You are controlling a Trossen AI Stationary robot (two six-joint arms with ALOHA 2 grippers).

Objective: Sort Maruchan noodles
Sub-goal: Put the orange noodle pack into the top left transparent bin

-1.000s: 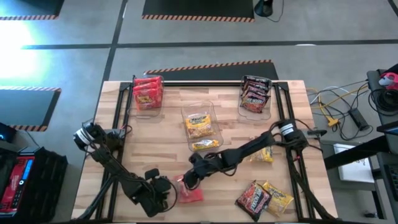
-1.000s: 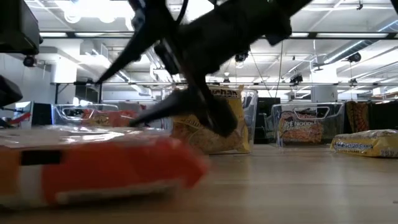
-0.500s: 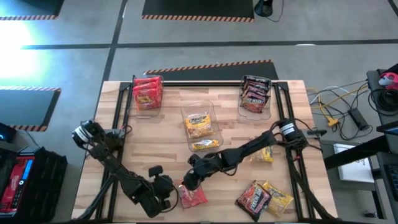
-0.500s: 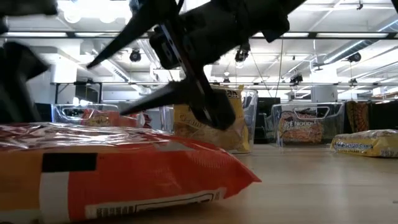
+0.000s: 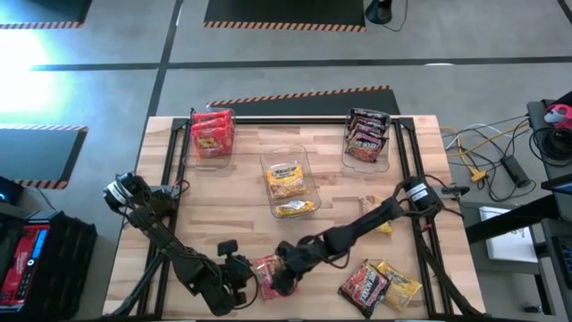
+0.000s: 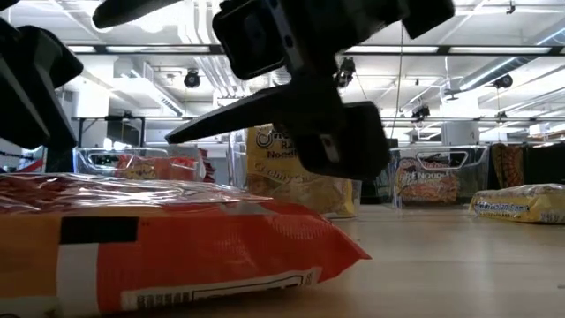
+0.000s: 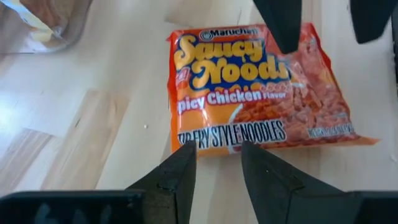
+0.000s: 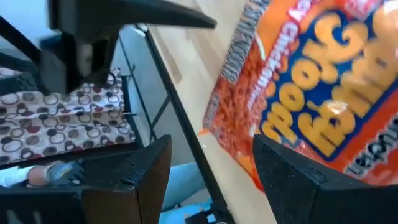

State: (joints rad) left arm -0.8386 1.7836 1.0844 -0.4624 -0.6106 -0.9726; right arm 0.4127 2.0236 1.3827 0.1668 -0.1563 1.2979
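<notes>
Both grippers are converging on one orange-red noodle packet (image 5: 268, 271) lying flat on the table (image 5: 250, 170) near its front edge, between the two arms. The left gripper (image 7: 214, 163) is sitting just short of the packet's near long edge, its two fingers parted with a narrow gap, nothing between them; the packet is lying directly ahead of it, its long axis running crosswise to the fingers' reach. The right gripper (image 5: 284, 273) is coming in from the opposite side, hanging over the packet's far end with fingers spread wide and empty; in its own wrist view the packet is off to the upper right, with the table edge and floor beyond the gap between the fingers. The right looks the nearer, already over the packet, while the left is only at its rim. Farther back, the red packets (image 5: 213, 132), yellow packets (image 5: 288, 182) and dark packets (image 5: 366, 136) are sitting in three clear bins. Loose packets (image 5: 380, 283) are lying at the front right corner.
</notes>
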